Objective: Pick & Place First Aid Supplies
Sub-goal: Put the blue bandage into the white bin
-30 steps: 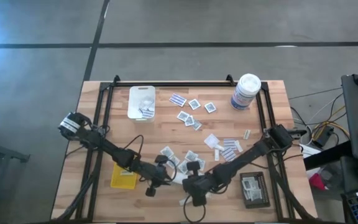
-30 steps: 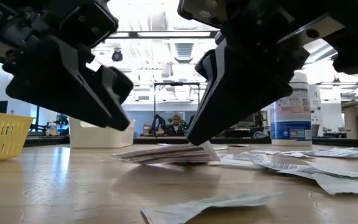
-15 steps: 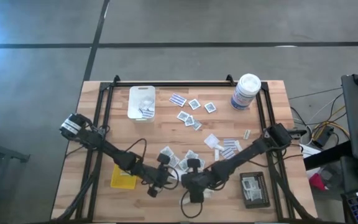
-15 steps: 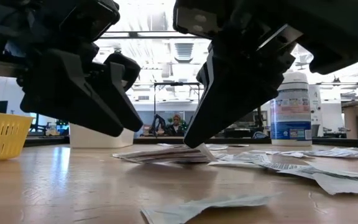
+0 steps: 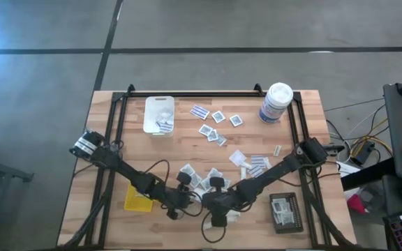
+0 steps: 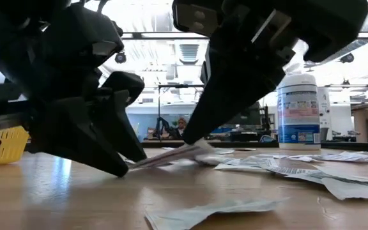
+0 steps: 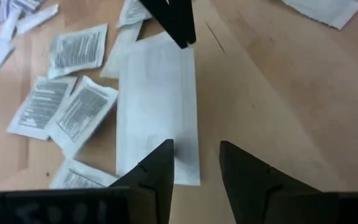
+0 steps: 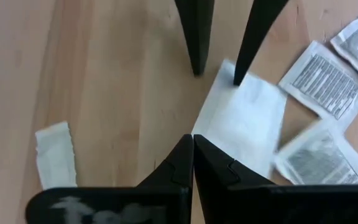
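While the right gripper point(image 8: 193, 144) holds in its clenched tips one raised end of a plain white packet point(image 7: 157, 106) at the table's point(image 5: 250, 104) near edge, the left gripper point(image 7: 194, 162) straddles the other edge with fingers parted. This looks like the pick-up step; next, the left fingers likely need to close on that lower edge.

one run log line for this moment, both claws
left claw: open, astride edge of white packet | right claw: shut, holding up its far corner | packet tilted up off table
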Robot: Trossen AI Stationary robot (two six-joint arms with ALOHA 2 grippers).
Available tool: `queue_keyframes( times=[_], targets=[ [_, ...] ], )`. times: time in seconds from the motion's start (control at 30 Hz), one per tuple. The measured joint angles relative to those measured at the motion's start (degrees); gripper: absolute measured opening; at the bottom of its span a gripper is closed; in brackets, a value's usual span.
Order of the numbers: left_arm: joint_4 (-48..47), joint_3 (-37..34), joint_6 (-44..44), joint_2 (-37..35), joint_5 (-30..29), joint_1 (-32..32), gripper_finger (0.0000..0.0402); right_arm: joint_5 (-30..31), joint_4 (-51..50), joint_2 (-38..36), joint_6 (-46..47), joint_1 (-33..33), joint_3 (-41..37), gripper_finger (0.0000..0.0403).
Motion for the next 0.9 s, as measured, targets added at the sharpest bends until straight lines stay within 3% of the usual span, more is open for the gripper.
queue_keyframes(
  times=[0.2,0.6,0.9],
  targets=[
    [-0.05,1.14,0.89,0.86,-6.24,-0.5,0.0124,0.0,-0.17,-0.04,0.02,-0.06,0.5,0.0008],
    [-0.1,1.52,0.26,0.82,-8.61,-0.55,0.012,0.0,-0.11,-0.04,3.04,-0.06,1.15,0.0008],
    [-0.03,1.43,0.13,0.82,-8.67,-0.56,0.0051,0.02,-0.14,-0.04,5.68,-0.39,2.08,0.0008]
  ],
)
